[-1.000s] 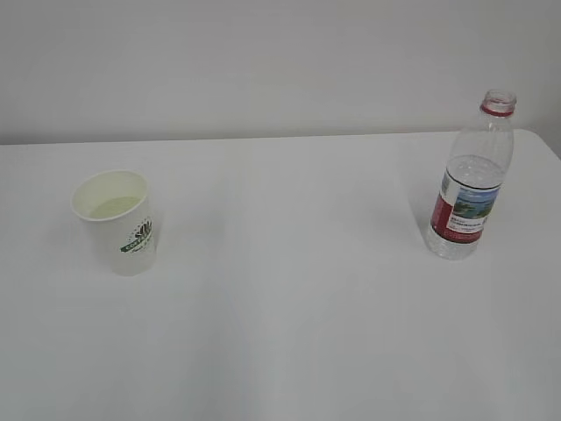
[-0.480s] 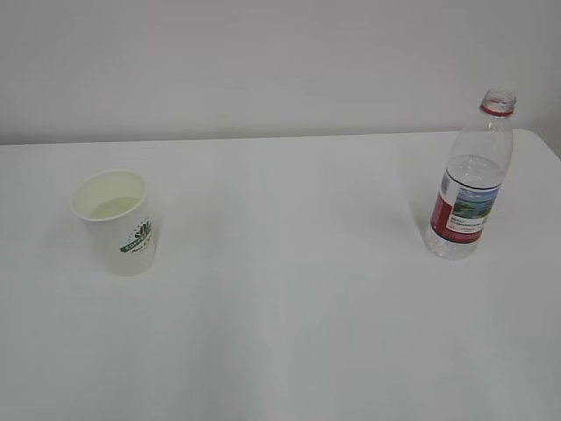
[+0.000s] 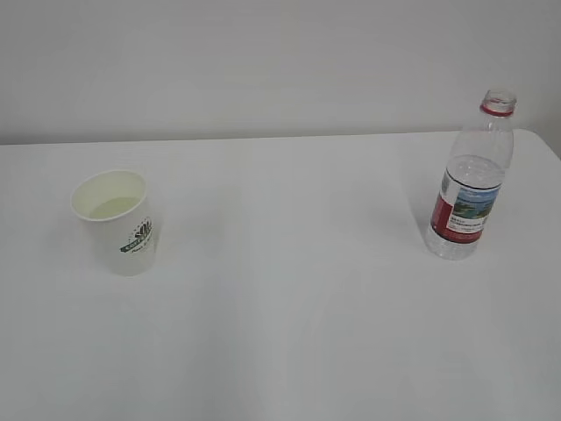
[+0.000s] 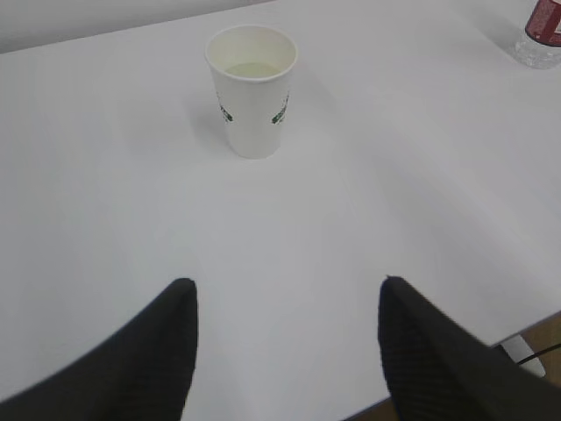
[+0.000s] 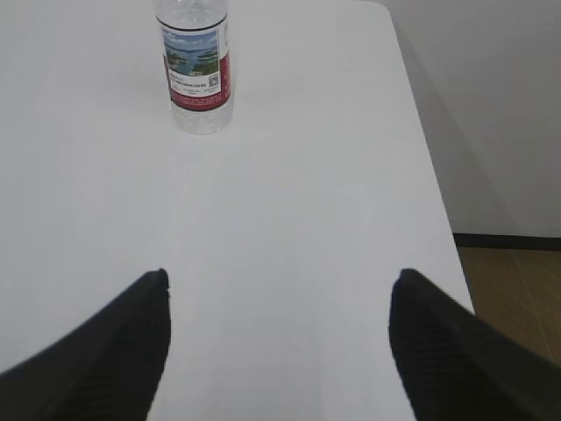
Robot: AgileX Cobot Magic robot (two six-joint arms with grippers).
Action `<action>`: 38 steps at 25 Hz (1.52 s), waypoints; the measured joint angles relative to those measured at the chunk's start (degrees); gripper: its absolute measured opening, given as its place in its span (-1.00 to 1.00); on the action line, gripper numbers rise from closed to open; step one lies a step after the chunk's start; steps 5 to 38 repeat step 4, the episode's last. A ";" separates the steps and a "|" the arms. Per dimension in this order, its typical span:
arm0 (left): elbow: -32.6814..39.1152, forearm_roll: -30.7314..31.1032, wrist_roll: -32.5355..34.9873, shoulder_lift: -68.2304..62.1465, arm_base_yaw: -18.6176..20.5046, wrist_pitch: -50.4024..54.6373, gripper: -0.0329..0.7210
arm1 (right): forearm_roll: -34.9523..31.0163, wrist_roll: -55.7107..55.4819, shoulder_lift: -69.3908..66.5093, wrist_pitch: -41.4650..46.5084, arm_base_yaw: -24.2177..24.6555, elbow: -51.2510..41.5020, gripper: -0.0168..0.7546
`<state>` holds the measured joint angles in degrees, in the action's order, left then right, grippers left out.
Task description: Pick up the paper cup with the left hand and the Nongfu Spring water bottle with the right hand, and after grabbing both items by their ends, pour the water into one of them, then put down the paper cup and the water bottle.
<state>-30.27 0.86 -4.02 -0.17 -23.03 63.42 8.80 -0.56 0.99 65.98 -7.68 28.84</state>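
The white paper cup (image 3: pixel 116 221) with a dark green logo stands upright on the left of the white table (image 3: pixel 289 298); pale water (image 3: pixel 114 207) lies in its bottom. It shows again in the left wrist view, paper cup (image 4: pixel 252 92), well ahead of my open left gripper (image 4: pixel 287 289), which holds nothing. The clear Nongfu Spring water bottle (image 3: pixel 470 180), uncapped, with a red neck ring, stands upright at the right. In the right wrist view the bottle (image 5: pixel 195 66) is far ahead and left of my open, empty right gripper (image 5: pixel 279 279). Neither arm appears in the exterior view.
The table's right edge (image 5: pixel 427 158) runs close beside the right gripper, with brown floor (image 5: pixel 517 289) beyond. The near table edge (image 4: pixel 456 364) lies under the left gripper's right finger. A plain white wall (image 3: pixel 280 61) backs the table.
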 joint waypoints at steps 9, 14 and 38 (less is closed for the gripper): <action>0.00 0.00 0.00 0.00 0.00 0.00 0.31 | 0.00 0.00 0.00 0.00 0.00 0.00 0.57; 0.00 0.00 0.00 0.00 0.00 0.00 0.31 | 0.00 0.00 0.00 0.00 0.00 0.00 0.57; 0.00 0.00 0.00 0.00 0.00 0.00 0.31 | 0.00 0.00 0.00 0.00 0.00 0.00 0.57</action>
